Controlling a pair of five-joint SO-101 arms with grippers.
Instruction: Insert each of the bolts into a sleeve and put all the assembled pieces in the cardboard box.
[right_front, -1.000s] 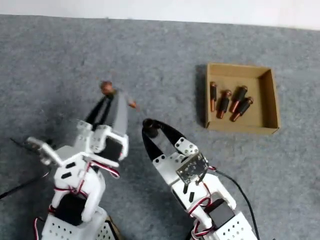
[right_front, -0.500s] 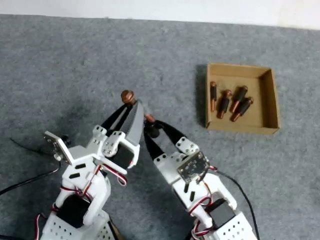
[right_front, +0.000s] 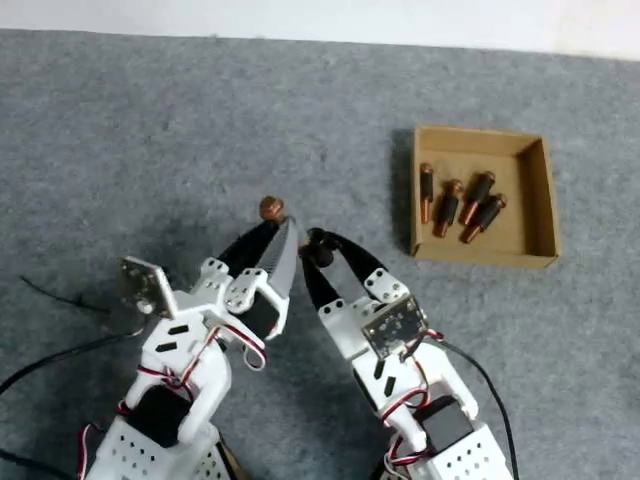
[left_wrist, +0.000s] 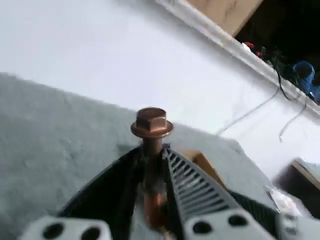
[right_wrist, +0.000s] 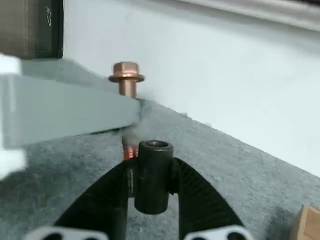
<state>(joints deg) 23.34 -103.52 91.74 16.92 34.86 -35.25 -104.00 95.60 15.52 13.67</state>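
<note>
Bolt (right_front: 271, 209), clamped upright by the left gripper (right_front: 272, 230) mid-tabletop, hangs just beside the sleeve (right_front: 318, 243) pinched in the right gripper (right_front: 318, 250), not yet inserted; four assembled pieces (right_front: 462, 205) already lie in the cardboard box (right_front: 480, 259) toward the right edge.

Left claw (left_wrist: 152, 165) clamping upright copper bolt (left_wrist: 151, 131)

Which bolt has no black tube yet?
The copper hex-head bolt gripped in the left tool; the four bolts in the cardboard box already wear black sleeves.
</note>
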